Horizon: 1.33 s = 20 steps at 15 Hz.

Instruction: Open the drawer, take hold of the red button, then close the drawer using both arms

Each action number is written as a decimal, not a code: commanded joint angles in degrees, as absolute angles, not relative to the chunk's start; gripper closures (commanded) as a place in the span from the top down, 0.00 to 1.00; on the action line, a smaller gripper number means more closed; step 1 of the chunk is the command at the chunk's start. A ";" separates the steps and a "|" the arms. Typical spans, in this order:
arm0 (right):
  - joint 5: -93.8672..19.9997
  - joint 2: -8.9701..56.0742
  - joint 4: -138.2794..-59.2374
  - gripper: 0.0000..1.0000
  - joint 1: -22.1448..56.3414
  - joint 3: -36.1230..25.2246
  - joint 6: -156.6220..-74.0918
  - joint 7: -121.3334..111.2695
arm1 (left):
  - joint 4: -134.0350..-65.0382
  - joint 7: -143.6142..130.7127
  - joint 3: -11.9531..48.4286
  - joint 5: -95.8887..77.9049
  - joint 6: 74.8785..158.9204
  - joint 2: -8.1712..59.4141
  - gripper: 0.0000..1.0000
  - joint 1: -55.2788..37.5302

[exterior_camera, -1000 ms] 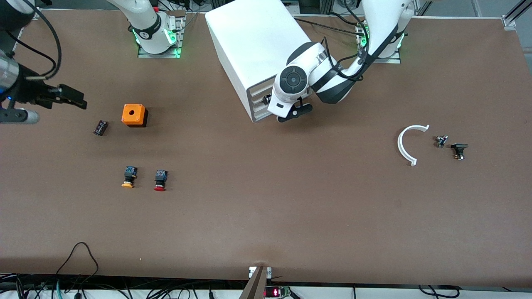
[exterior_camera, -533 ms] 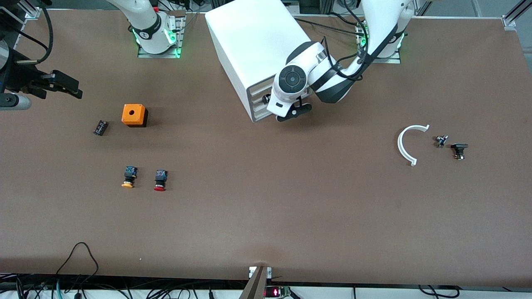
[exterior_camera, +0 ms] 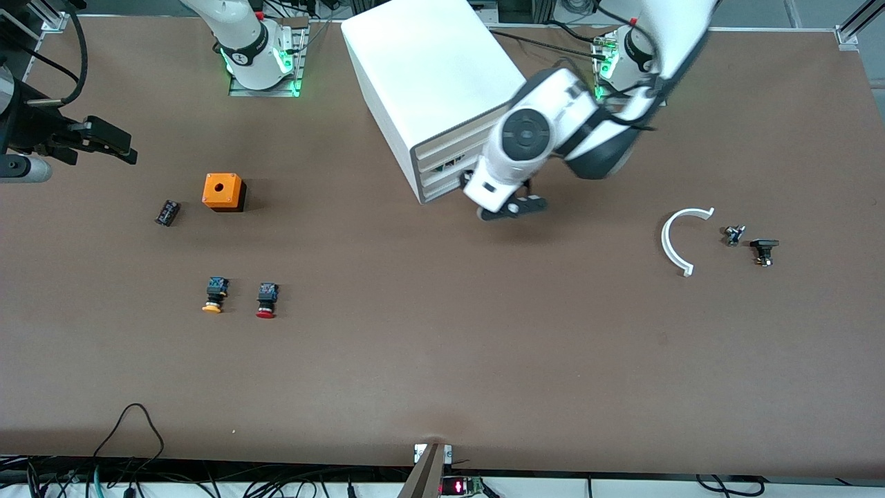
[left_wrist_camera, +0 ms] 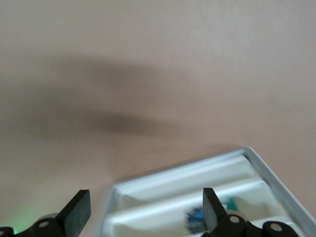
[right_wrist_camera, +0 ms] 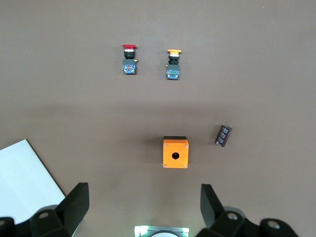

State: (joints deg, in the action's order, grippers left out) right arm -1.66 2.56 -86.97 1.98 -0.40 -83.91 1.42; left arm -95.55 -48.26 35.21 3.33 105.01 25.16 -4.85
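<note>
The white cabinet (exterior_camera: 429,62) stands at the back middle, its grey-rimmed front facing the front camera. The drawer (exterior_camera: 442,164), second from top, looks level with the other three. My left gripper (exterior_camera: 515,207) is open and empty, raised over the table just in front of the cabinet. In the left wrist view my left gripper (left_wrist_camera: 145,205) is over the tray-like drawer fronts (left_wrist_camera: 163,212), where a small blue thing (left_wrist_camera: 193,220) shows. The red button (exterior_camera: 266,301) lies on the table toward the right arm's end, and it also shows in the right wrist view (right_wrist_camera: 129,58). My right gripper (exterior_camera: 121,146) is open and empty, high at that end (right_wrist_camera: 143,195).
A yellow-capped button (exterior_camera: 214,296) lies beside the red one. An orange cube with a hole (exterior_camera: 222,191) and a black cylinder (exterior_camera: 166,212) lie farther from the front camera. A white arc (exterior_camera: 677,238) and two small parts (exterior_camera: 733,234) (exterior_camera: 764,250) lie toward the left arm's end.
My left gripper is still just in front of the cabinet, but has risen and moved a little toward the left arm's end. My right gripper shifted a little a second ago and has since held still.
</note>
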 commanded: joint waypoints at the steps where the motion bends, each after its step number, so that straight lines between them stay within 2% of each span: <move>1: -0.88 2.64 -85.87 1.00 -1.84 3.34 -83.23 1.49 | -92.47 -36.87 35.33 5.01 99.85 22.86 1.00 -0.63; 4: 1.14 2.64 -85.00 1.00 -2.02 4.39 -82.97 1.58 | -92.20 -25.08 35.42 5.01 97.83 19.00 1.00 5.08; 7: 1.14 2.72 -84.46 1.00 -1.93 4.39 -82.97 0.80 | -89.05 -15.85 34.72 4.75 94.76 16.27 1.00 9.48; 8: 1.23 2.72 -84.03 1.00 -1.85 4.39 -82.97 1.31 | -88.69 -12.95 32.45 4.75 94.31 14.52 1.00 9.41; 12: 1.23 3.16 -82.62 1.00 -1.93 3.96 -83.23 1.67 | -89.82 0.41 15.78 1.59 94.22 7.66 1.00 3.89; 14: 0.71 3.25 -82.88 1.00 -2.11 3.78 -82.53 1.67 | -91.31 6.74 9.34 0.88 94.48 4.85 1.00 0.72; 18: 1.05 3.51 -82.62 1.00 -1.85 3.87 -82.53 1.41 | -99.20 8.52 2.39 -3.24 96.32 -2.00 1.00 -1.14; 20: 0.97 3.60 -82.71 1.00 -1.85 3.87 -82.62 0.97 | -102.03 8.00 1.76 -3.52 99.13 -3.69 1.00 -1.84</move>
State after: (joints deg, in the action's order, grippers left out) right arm 0.47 3.10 -84.01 -1.30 3.17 -83.69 1.42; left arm -96.09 7.19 3.41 -2.14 95.62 0.51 0.00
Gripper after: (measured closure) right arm 0.000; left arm 0.000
